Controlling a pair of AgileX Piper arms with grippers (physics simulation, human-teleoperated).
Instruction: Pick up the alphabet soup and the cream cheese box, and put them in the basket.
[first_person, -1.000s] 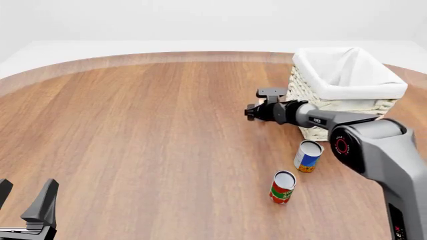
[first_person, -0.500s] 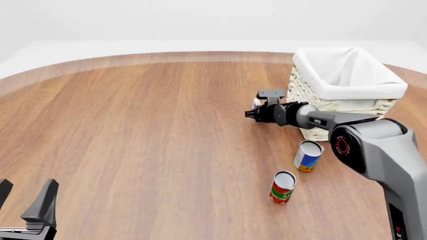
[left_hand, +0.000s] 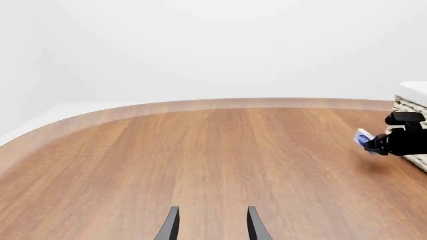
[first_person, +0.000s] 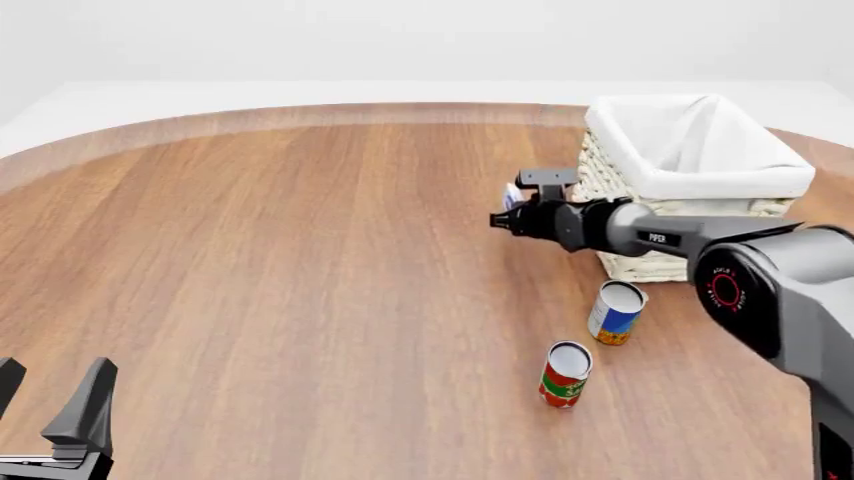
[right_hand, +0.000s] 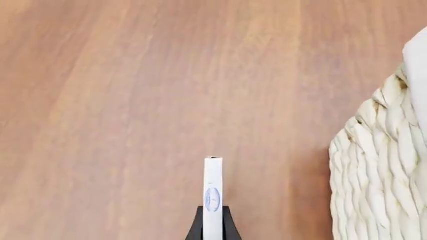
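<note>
Cream cheese box pinched edge-on in right gripper fingers, lifted off wood-grain tabletop, just beside basket. Nothing visibly in basket, so 0 of 2 done. Alphabet soup, smooth cylindrical can, stands near basket's woven wicker wall, next to red-green can. Left gripper fingers spread, empty.

basket far right on the table; box just left of it; soup nearer, red can nearest.
</note>
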